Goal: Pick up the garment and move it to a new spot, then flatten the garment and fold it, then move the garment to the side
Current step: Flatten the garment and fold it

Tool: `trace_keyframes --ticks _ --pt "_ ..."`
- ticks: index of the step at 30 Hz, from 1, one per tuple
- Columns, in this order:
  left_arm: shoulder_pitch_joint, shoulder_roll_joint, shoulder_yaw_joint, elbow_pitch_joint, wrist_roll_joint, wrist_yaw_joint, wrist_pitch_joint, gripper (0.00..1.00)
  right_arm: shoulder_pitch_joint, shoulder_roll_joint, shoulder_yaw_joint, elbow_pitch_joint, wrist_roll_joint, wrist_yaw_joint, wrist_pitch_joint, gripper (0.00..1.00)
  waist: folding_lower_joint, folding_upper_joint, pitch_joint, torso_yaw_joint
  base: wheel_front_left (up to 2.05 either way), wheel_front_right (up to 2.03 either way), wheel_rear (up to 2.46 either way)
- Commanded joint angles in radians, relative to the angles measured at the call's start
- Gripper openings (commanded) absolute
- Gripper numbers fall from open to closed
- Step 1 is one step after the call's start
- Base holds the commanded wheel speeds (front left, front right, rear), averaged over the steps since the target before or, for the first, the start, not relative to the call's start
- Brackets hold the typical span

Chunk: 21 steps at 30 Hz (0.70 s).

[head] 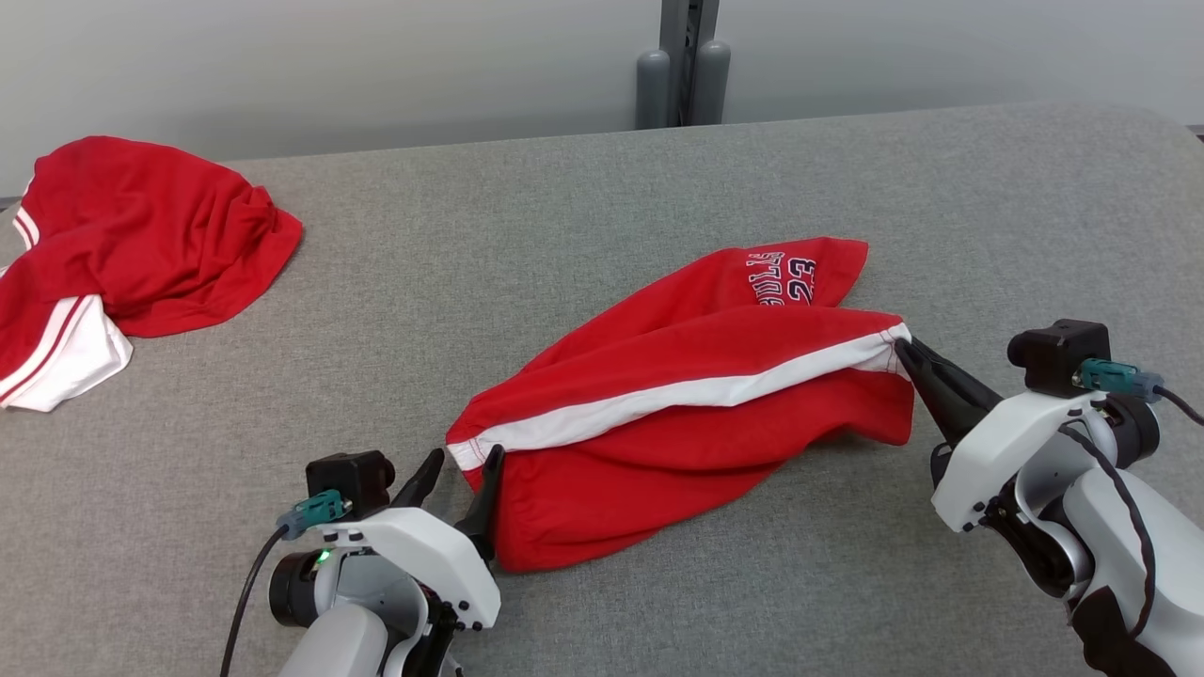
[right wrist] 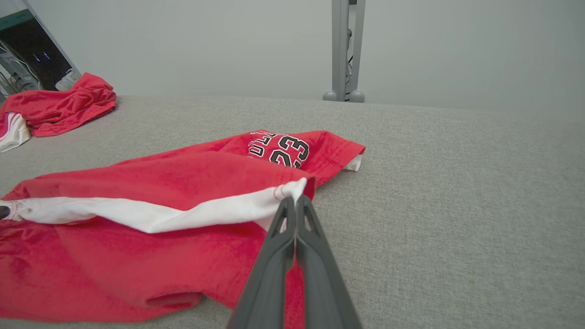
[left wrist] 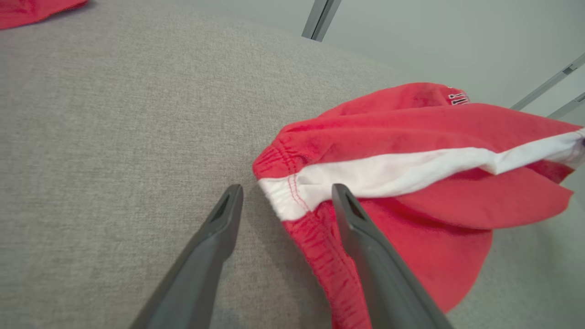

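Gray table [head: 564,188]: red shorts [head: 677,423] lie long, lower left to right. Right gripper [head: 910,355] pinches one end; left gripper [head: 467,454] sits wide around the other.

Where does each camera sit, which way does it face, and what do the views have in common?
Head view: from above, looking forward and down on the grey table; both tools show, left tool open at the red shorts' waistband end, right tool shut on their hem end.
Left wrist view: low, along its open fingers at the shorts' waistband.
Right wrist view: low, along its shut fingers, toward the grey post.
Shared: all three show the shorts and the other red garment.
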Motion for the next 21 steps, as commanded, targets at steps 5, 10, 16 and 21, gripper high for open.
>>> trace_keyframes --ticks 5,10,16,21 --pt "-0.022 0.008 -0.008 -0.011 -0.019 -0.005 0.042 0.72 0.032 0.006 -0.042 -0.031 -0.035 0.0 0.021 0.0 0.0 0.0 0.003 0.001 0.0 0.0 0.0" --pt "-0.033 0.007 -0.017 -0.026 -0.026 -0.006 0.063 0.13 0.049 0.015 -0.072 -0.058 -0.059 0.0 0.04 0.0 0.0 0.0 0.005 0.004 0.0 0.0 0.0" --pt "-0.052 0.004 -0.014 -0.024 -0.051 -0.016 0.037 0.0 0.067 0.023 -0.104 -0.093 -0.084 0.0 0.052 0.0 0.0 0.0 0.002 0.006 0.0 0.0 0.0" --pt "-0.062 0.003 -0.005 -0.053 -0.08 -0.052 -0.038 0.0 0.078 0.017 -0.141 -0.132 -0.102 0.0 0.038 0.0 0.0 0.0 -0.01 0.006 0.0 0.0 0.0"
